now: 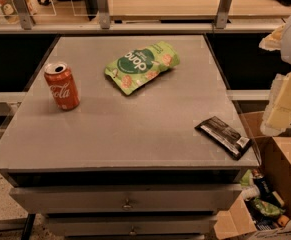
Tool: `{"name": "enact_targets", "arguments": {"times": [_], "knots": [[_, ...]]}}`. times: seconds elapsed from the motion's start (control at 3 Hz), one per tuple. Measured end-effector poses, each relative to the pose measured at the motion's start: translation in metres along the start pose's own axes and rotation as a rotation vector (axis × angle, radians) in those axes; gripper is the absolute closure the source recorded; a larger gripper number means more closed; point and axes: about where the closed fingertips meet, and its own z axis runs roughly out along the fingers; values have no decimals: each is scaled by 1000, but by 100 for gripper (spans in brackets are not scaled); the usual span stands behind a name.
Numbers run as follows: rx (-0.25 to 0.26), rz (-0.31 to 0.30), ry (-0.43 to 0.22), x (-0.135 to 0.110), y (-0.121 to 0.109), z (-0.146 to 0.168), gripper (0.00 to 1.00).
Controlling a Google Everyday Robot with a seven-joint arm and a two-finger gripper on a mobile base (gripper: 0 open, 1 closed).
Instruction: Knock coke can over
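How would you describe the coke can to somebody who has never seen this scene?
Find the grey table with drawers in the middle of the view; the gripper hangs beyond its right edge. Near the opposite, left edge stands the coke can, upright. It is the only red cylinder: the green snack pouch and the dark wrapped bar both lie flat.

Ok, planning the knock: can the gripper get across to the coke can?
Probably yes. The gripper hangs right of the table; the coke can stands upright at its left; a bare lane runs between the green pouch and the dark wrapper.
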Motion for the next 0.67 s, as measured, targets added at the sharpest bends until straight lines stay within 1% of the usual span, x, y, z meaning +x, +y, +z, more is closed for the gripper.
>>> {"name": "enact_targets", "arguments": {"times": [0.33, 0.67], "knots": [[0, 0, 0, 0, 0, 0, 0], [9, 4, -21, -3, -2, 2, 0]]}}
